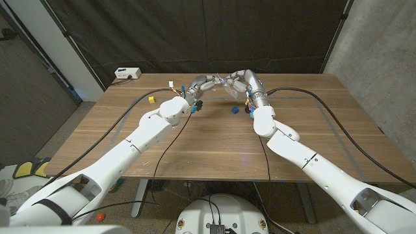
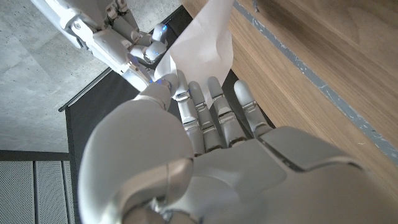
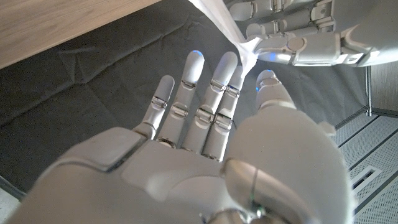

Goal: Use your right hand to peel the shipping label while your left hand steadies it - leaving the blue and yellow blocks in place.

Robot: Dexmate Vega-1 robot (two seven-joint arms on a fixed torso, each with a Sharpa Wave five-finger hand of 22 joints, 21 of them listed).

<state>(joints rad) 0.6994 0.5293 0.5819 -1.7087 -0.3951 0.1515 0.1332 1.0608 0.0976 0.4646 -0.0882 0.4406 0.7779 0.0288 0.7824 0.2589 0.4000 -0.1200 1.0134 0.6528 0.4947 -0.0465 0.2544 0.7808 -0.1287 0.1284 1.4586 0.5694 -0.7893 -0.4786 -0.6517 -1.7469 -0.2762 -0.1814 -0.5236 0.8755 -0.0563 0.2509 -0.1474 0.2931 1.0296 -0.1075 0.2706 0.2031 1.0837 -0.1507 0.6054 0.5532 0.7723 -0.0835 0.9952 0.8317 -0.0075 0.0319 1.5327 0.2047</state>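
White shipping label [image 2: 202, 37] pinched between left hand [image 2: 205, 124] and right hand [image 3: 205, 124].

Your counter [image 1: 214, 146] is wood, with a matt, fine-grained brown top. Raised above its far part, the shipping label [image 2: 202, 37] looks like thin white paper, smooth, with a soft crease. Your left hand [image 2: 205, 155] and right hand [image 3: 199, 162] wear smooth, glossy pale-grey plastic shells, and the fingers [image 3: 186, 93] show duller metallic segments. On the counter below the label, the blue block [image 1: 233, 111] looks smooth; the yellow block [image 1: 151, 99], towards the counter's left edge, looks matt. Behind the counter hangs a wrinkled, matt black cloth [image 1: 195, 32].
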